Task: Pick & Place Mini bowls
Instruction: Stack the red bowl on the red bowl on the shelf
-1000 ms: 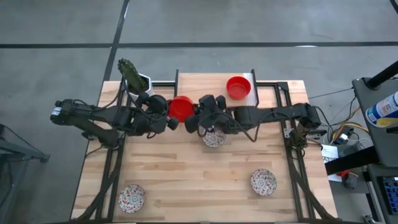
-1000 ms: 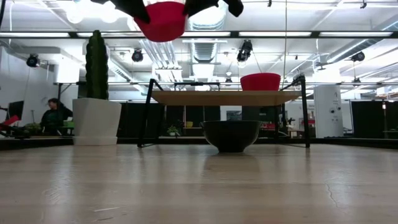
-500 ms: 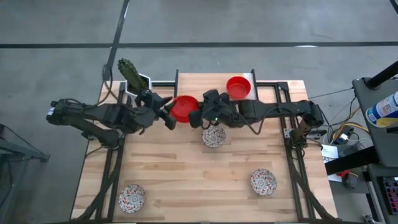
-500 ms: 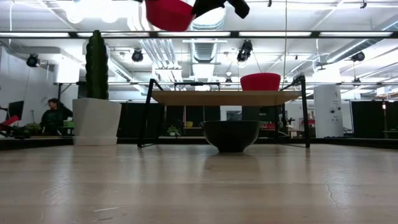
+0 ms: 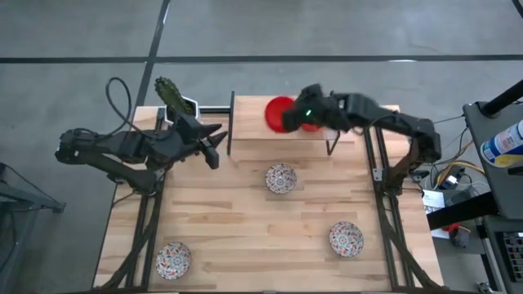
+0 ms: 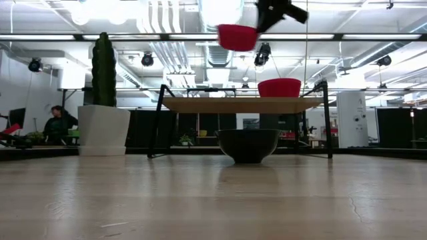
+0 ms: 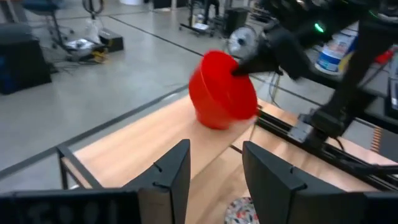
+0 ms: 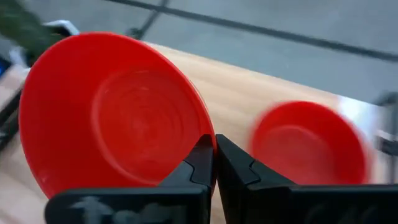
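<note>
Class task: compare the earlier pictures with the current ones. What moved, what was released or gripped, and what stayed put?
The left claw released the red bowl and pulled back open. The right claw, pinching its rim, carried it over the raised shelf toward the second red bowl. The three floral bowls and cactus pot stayed.

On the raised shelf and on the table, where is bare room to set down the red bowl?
The shelf's left half is bare wood, beside the red bowl already standing there. The right pincer holds the other red bowl above it. The table between the three flowered bowls is free. The cactus pot corner, with the left pincer, is crowded.
</note>
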Available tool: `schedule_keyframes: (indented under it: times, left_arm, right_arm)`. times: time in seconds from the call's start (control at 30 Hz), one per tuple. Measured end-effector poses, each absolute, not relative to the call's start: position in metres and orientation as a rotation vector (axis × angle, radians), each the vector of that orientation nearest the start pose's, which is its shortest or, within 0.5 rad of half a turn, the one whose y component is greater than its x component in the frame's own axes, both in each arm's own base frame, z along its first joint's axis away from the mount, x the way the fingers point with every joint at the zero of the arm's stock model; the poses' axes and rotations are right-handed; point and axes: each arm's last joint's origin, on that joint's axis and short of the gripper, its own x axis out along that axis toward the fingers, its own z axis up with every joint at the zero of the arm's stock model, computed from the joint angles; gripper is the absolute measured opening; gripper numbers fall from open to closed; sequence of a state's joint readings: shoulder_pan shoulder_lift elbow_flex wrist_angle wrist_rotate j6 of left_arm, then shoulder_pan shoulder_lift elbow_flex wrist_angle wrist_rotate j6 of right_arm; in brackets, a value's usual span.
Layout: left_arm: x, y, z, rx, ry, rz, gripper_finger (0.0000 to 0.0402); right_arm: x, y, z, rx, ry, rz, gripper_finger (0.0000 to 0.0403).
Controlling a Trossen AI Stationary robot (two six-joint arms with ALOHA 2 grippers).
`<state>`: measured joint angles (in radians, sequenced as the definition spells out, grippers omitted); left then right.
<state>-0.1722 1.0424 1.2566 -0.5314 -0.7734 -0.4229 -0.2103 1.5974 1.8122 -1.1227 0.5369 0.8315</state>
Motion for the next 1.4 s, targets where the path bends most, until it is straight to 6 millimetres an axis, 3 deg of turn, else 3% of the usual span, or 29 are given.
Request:
schedule_keyframes:
  times: [0.17,0.33,0.57,0.77,1.4]
  left_arm:
    - [0.200,-0.014,0.413,-0.289,0.152,0.643,0.0139]
    - [0.203,-0.015,0.411,-0.284,0.162,0.647,0.0139]
    - [0.204,-0.015,0.411,-0.295,0.155,0.662,0.0139]
    - [0.205,-0.015,0.410,-0.302,0.155,0.662,0.0139]
    - [0.205,-0.015,0.410,-0.317,0.155,0.657,0.0139]
  right_arm:
    - [0.260,-0.117,0.417,0.641,0.625,-1.073,0.0008]
    - [0.226,-0.157,0.421,0.802,0.646,-1.019,0.0008]
    - [0.201,-0.198,0.395,1.000,0.778,-0.951,0.0008]
    - [0.193,-0.210,0.379,1.043,0.867,-0.939,0.0008]
    - [0.201,-0.219,0.345,1.088,0.901,-0.930,0.0008]
